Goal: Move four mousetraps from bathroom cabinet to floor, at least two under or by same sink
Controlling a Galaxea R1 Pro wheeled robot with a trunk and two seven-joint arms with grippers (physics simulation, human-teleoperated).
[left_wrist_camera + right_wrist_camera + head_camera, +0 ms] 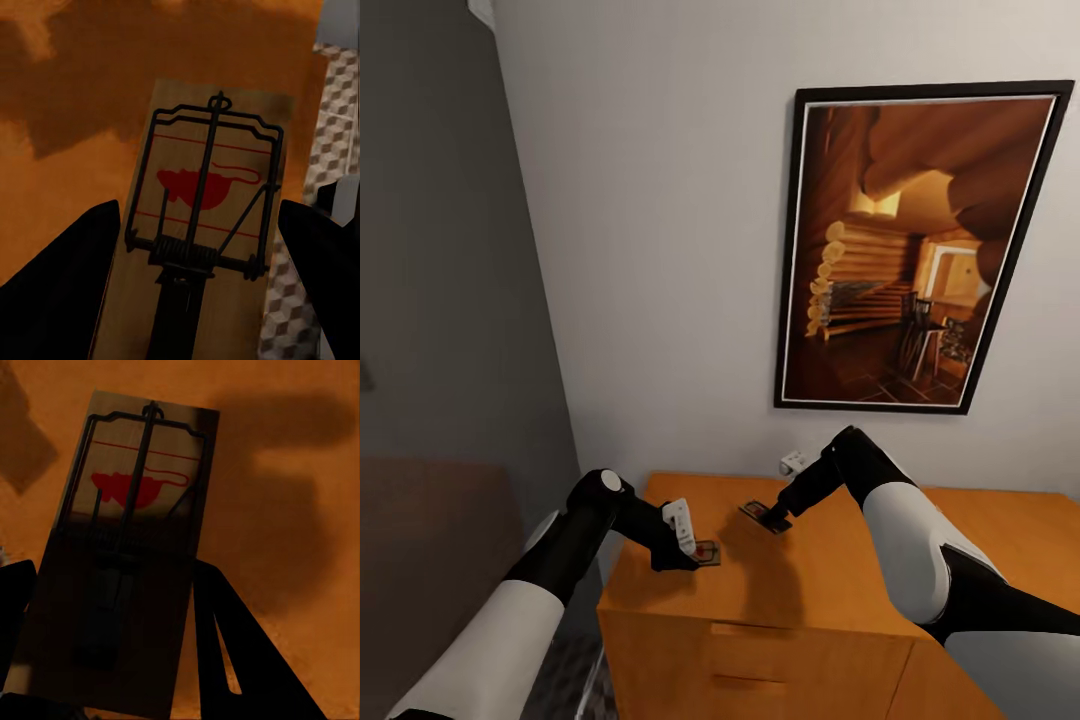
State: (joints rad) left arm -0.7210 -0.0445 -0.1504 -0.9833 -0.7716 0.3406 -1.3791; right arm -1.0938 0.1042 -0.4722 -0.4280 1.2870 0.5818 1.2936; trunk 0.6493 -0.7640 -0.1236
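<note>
Left end effector (pixel 682 548) pinches a mousetrap (pixel 706 553) above the cabinet (pixel 760 590) edge; right end effector (pixel 778 515) pinches another mousetrap (pixel 763 516) — either could slip.

The head view looks down from high up, over both arms, at the smooth orange-brown wooden cabinet (pixel 830 590) against a pale wall. The left wrist view looks along its gripper (pixel 199 255), very close to a flat brown wooden mousetrap with a red mouse picture (pixel 202 225). The right wrist view sits just as close over another such mousetrap (pixel 124 547). All three views share the orange cabinet top and these traps (pixel 705 553) (pixel 765 516).
</note>
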